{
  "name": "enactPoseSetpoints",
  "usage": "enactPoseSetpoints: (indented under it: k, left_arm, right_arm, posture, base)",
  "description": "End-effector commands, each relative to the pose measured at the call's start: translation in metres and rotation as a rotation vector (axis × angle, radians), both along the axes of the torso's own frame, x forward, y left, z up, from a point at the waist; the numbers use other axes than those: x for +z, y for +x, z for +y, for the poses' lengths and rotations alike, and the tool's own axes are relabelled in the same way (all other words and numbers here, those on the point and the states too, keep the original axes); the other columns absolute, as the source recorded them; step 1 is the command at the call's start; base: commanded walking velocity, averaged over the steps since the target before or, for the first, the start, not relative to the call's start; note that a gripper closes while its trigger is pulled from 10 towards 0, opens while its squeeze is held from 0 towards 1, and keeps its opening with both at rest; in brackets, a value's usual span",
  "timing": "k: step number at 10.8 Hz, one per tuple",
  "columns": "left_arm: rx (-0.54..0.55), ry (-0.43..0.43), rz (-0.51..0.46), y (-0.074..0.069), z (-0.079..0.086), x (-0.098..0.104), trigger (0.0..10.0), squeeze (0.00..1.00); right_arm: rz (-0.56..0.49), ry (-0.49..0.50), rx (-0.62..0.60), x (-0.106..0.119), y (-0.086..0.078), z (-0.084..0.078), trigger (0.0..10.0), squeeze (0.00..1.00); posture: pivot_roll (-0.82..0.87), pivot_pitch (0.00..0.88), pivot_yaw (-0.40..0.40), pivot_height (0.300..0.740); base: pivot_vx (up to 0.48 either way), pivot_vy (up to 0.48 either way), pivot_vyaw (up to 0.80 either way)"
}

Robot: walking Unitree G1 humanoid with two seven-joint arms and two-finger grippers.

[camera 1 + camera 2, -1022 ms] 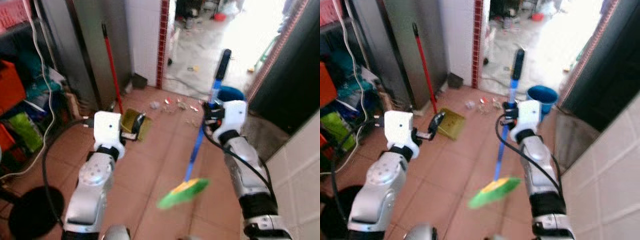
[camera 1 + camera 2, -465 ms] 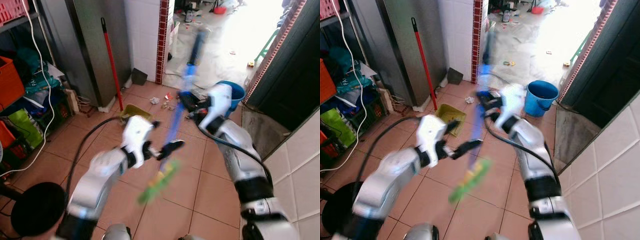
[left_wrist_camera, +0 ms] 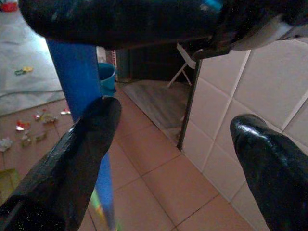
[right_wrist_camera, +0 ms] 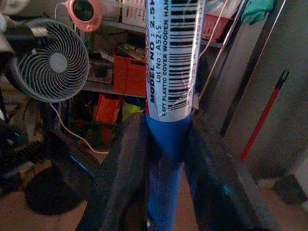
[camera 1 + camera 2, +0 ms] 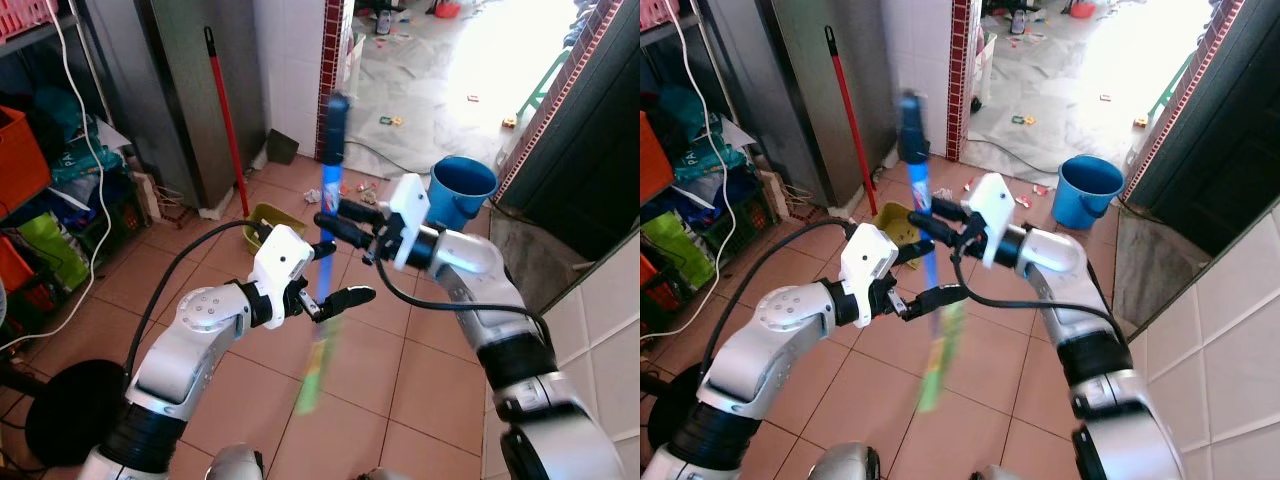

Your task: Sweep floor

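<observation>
**Observer:** Where is the broom?

**Me:** Centre of the head views, held off the tiles. My right gripper (image 5: 335, 222) is clamped on the broom (image 5: 328, 195), both black fingers pressed against the blue handle just below its barcode label. In the right wrist view the handle runs straight up between my fingers (image 4: 120, 178). The black grip end stands in the upper middle of the frame. The green bristle head is a blur low in the centre, above the floor (image 5: 420, 400).

**Observer:** And the left one?

**Me:** My left gripper (image 5: 330, 275) sits just under the right one, fingers spread wide. Left wrist view: one finger (image 3: 72, 159) lies next to the blue handle; touching or not, I cannot tell. The other finger stands well off to the right of that frame. Nothing gripped.

**Observer:** What is on the floor?

**Me:** Small bits of litter (image 5: 362, 190) on the tiles near the doorway, upper centre. A blue bucket (image 5: 462, 188) just right of them. A yellow dustpan (image 5: 268, 218) left of centre, partly behind my left arm. A red-handled pole (image 5: 224, 110) leans against the grey cabinet, upper left.

**Observer:** Anything else?

**Me:** A fan (image 4: 52, 65) in the upper left of the right wrist view, with an orange crate (image 4: 127, 77) beside it.
</observation>
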State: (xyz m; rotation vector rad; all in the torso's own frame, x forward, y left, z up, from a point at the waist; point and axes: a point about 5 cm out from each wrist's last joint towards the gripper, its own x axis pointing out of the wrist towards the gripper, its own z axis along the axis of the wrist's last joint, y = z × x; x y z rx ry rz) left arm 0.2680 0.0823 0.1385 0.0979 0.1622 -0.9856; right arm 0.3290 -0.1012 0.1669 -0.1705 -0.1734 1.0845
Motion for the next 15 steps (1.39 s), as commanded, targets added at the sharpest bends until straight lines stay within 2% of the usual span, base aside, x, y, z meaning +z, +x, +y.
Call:
enactPoseSetpoints:
  k: [1, 2, 5, 6, 10, 12, 13, 14, 15]
  left_arm:
    - [-0.045, 0.007, -0.014, -0.007, -0.001, 0.006, 10.0, 0.00]
    - [-0.065, 0.052, -0.022, -0.013, 0.005, 0.002, 10.0, 0.00]
    - [0.049, 0.123, -0.070, 0.000, 0.038, 0.001, 10.0, 0.00]
    - [0.055, 0.130, -0.072, 0.002, 0.042, 0.000, 10.0, 0.00]
    - [0.015, 0.102, -0.079, 0.005, 0.031, -0.006, 10.0, 0.00]
    - [-0.050, 0.064, -0.057, 0.004, 0.016, -0.010, 10.0, 0.00]
    - [-0.065, 0.054, -0.048, 0.003, 0.013, -0.012, 9.5, 0.00]
    - [-0.097, 0.023, -0.033, 0.002, 0.005, -0.013, 3.6, 0.00]
    - [-0.109, 0.007, -0.027, 0.001, 0.002, -0.012, 0.0, 0.00]
  right_arm:
    - [-0.083, 0.023, -0.020, 0.017, 0.006, -0.003, 0.0, 0.00]
    - [-0.082, 0.020, -0.020, 0.017, 0.009, -0.005, 0.0, 0.00]
    - [-0.046, -0.002, 0.077, 0.019, 0.010, -0.011, 0.0, 0.00]
    - [-0.025, 0.004, 0.111, 0.020, 0.009, -0.012, 0.0, 0.00]
    - [0.069, 0.068, 0.256, 0.026, -0.003, -0.014, 0.0, 0.00]
    - [0.143, 0.124, 0.369, 0.032, -0.014, -0.009, 0.0, 0.00]
    - [0.151, 0.134, 0.385, 0.034, -0.016, -0.008, 0.0, 0.00]
    - [0.181, 0.153, 0.427, 0.037, -0.020, -0.006, 0.0, 0.00]
    - [0.189, 0.155, 0.436, 0.038, -0.021, -0.006, 0.0, 0.00]
  posture:
    - [0.07, 0.000, -0.015, 0.740]
    - [0.07, 0.000, -0.014, 0.740]
    - [0.07, 0.000, -0.020, 0.740]
    - [0.07, 0.000, -0.021, 0.740]
    - [0.06, 0.000, -0.021, 0.740]
    - [0.04, 0.000, -0.015, 0.740]
    - [0.04, 0.000, -0.015, 0.740]
    - [0.04, 0.000, -0.012, 0.740]
    - [0.04, 0.000, -0.012, 0.740]
  base:
    - [0.000, 0.000, 0.00]
    - [0.000, 0.000, 0.00]
    - [0.000, 0.000, 0.00]
    - [0.000, 0.000, 0.00]
    - [0.000, 0.000, 0.00]
    - [0.000, 0.000, 0.00]
    - [0.000, 0.000, 0.00]
    - [0.000, 0.000, 0.00]
    - [0.000, 0.000, 0.00]
